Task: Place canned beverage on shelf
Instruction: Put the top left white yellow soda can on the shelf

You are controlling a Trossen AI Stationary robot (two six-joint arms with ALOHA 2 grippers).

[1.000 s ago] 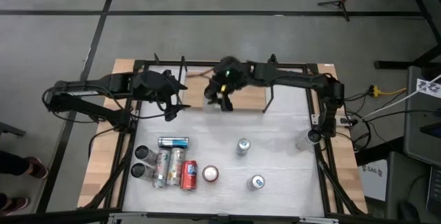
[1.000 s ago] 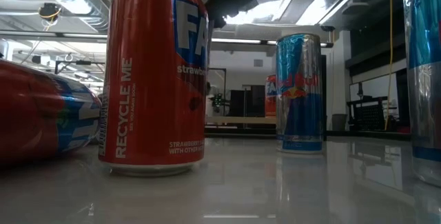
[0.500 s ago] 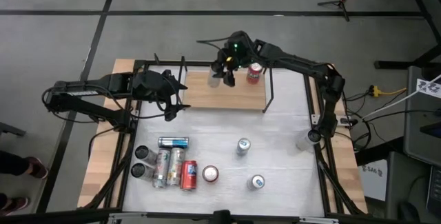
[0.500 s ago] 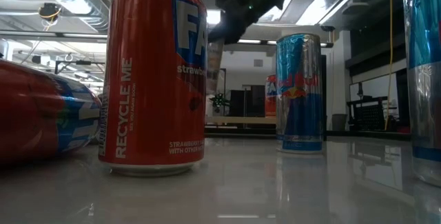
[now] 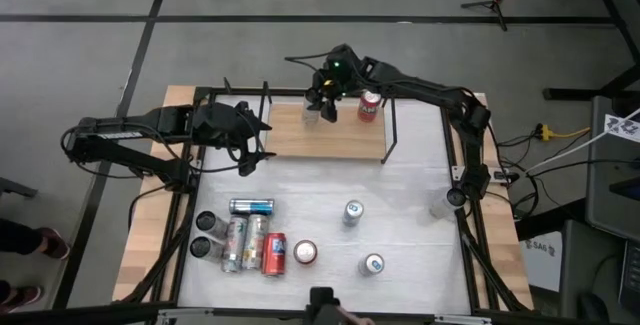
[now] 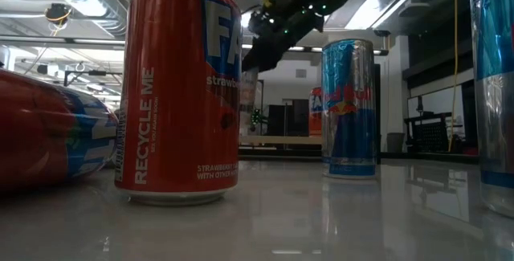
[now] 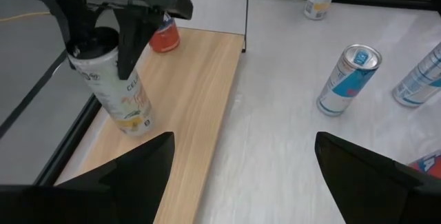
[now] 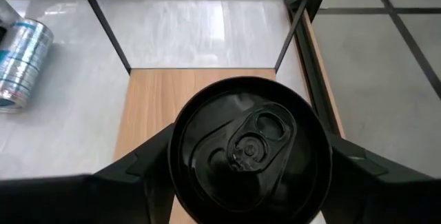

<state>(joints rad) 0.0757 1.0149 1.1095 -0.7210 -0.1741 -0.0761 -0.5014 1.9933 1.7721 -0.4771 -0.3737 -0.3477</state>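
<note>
My right gripper (image 5: 322,93) is over the far left part of the shelf (image 5: 345,137), shut on a pale can with yellow print (image 7: 117,86). The can's dark top (image 8: 248,148) fills the right wrist view. The shelf is a light-wood board with thin black rod uprights. A red can (image 5: 369,106) stands on the board's far right part. My left gripper (image 5: 247,155) is open and empty just left of the shelf, looking along it. My right gripper pinches the pale can's upper wall, just below the rim (image 7: 93,45), between its two fingers (image 7: 131,38), coming from above and pointing down. The can is tilted, with its base (image 7: 138,124) at the board. I cannot tell whether it rests there.
Several cans lie and stand at the table's near left (image 5: 245,240), among them a red one (image 6: 181,92). Two blue-silver cans (image 5: 352,212) (image 5: 372,263) stand toward the near right. The black frame rail (image 5: 330,92) runs along the table's far edge behind the shelf.
My right gripper has carried the pale can over the shelf toward the table's far edge, then slightly left, staying shut on it. With the arm moved, the red can on the shelf shows.
</note>
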